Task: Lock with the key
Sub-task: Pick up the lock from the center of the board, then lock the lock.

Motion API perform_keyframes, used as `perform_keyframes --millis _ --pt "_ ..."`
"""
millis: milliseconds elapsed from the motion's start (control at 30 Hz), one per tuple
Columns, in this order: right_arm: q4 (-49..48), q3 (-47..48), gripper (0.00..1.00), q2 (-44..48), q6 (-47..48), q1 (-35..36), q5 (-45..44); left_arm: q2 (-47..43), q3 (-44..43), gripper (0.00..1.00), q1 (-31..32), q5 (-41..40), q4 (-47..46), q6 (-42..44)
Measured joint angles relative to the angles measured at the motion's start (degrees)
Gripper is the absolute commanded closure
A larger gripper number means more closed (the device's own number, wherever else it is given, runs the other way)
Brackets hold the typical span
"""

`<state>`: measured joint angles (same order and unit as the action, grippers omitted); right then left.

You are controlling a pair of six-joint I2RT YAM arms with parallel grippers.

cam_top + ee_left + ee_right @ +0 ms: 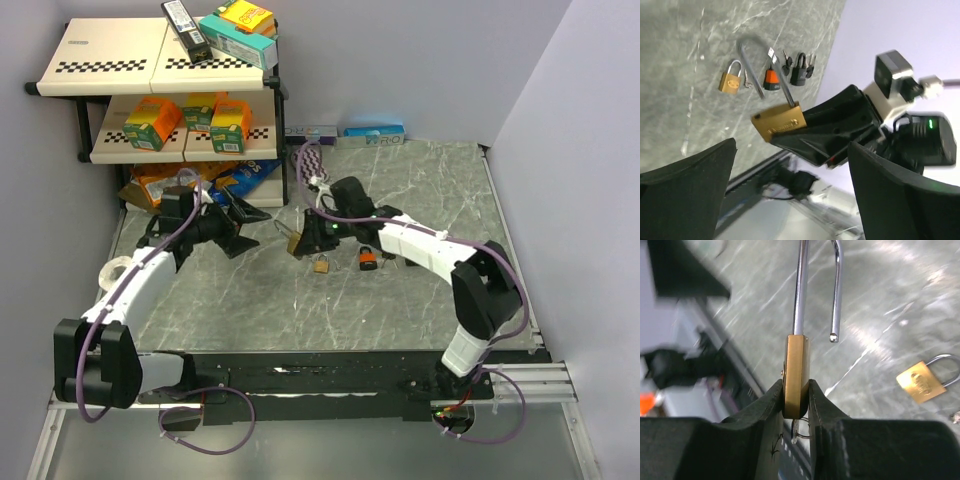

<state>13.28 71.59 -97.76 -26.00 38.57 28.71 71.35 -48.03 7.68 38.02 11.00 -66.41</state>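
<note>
Right wrist, right gripper (795,388) pinching brass padlock (795,365), shackle (801,290) unlatched, left gripper (254,228) spread

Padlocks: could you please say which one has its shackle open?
The long-shackled brass padlock in the right gripper: its shackle tip hangs free. The small brass padlock, orange padlock and black padlock lie on the table.

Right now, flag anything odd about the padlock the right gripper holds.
The brass padlock pinched in the right gripper has its shackle standing open: the free end hangs clear of the body. Nothing looks damaged.
</note>
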Motion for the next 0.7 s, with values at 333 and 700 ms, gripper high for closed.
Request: perform_keyframes --millis 333,700 --pt "1.7 -7.5 1.00 13.3 14.5 -5.1 23.8 -0.8 -12.5 0.04 -2.0 8.7 10.1 40.1" --pt "10.8 -8.1 1.00 22.8 29.4 -5.6 34.8 -3.2 -14.7 0.05 2.6 24.6 34.1 95.0"
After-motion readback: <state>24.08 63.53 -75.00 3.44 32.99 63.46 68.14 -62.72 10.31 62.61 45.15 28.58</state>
